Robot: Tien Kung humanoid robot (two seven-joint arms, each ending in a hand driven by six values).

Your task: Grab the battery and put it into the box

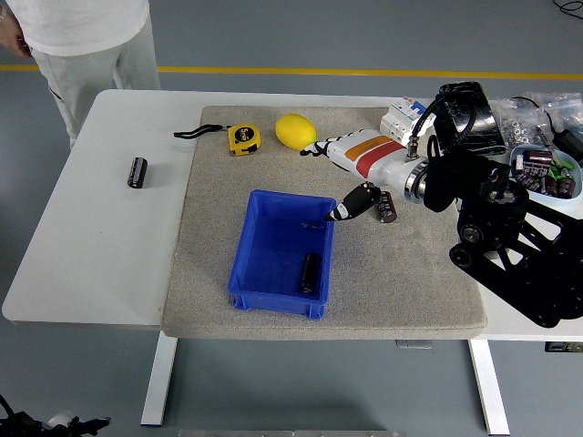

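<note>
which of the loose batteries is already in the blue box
The battery lying inside the blue box, near its front right corner. One other lies on the mat under the right hand; another sits on the bare white table, far left.

Person (77,41) at bench's far left corner cut off by top edge. Hand (351,173) partly hides a dark cylinder (388,208). Bowl (547,173) contents indistinct.

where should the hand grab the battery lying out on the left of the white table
Grip the battery across the middle of its round body, coming straight down from above. It lies flat on the bare white table, long axis running near to far, so fingers can close on its left and right sides. Nothing sits close to it. It seems a far reach for the right hand, which is open near the blue box.
</note>
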